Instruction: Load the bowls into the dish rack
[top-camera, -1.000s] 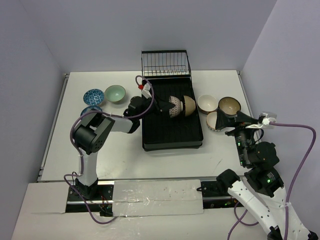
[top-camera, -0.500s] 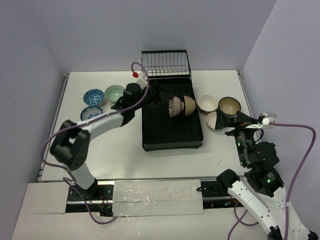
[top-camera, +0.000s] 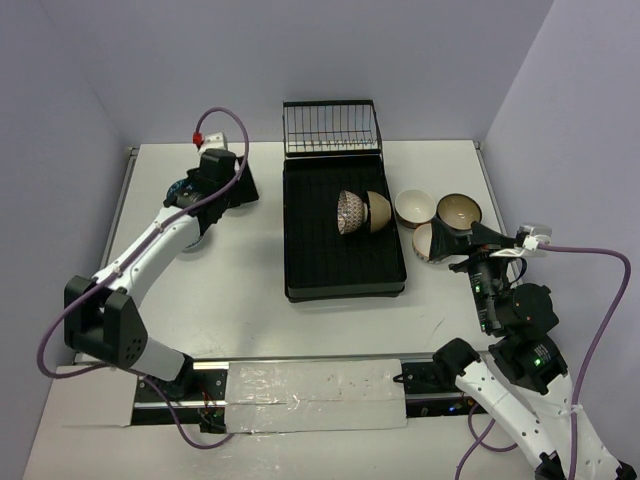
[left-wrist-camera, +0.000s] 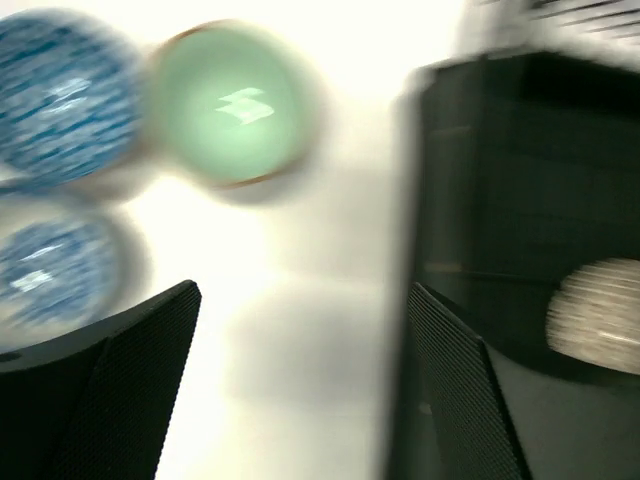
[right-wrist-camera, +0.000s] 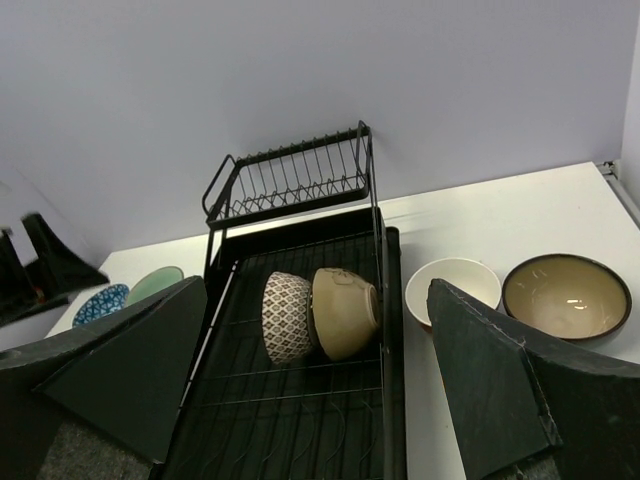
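Since my left arm has swung away from the dish rack (top-camera: 300, 270) within the last second, the top view now puts my left gripper (top-camera: 236, 188) over the far-left group of bowls, with one blue bowl (top-camera: 181, 187) peeking out beside the wrist. The patterned bowl (top-camera: 349, 212) and tan bowl (top-camera: 378, 211) stand on edge mid-rack, so I judge two loaded and the next pick starting. My right gripper (top-camera: 452, 240) hangs at a speckled bowl (top-camera: 425, 245) right of the rack. Left wrist view, motion-blurred: fingers (left-wrist-camera: 120, 380) spread wide, nothing between them, touching nothing; pale green bowl (left-wrist-camera: 232, 103) ahead, blue bowls to its left, rack edge at right. Right wrist view: fingers (right-wrist-camera: 510, 390) likewise spread and empty, with the rack and both racked bowls ahead.
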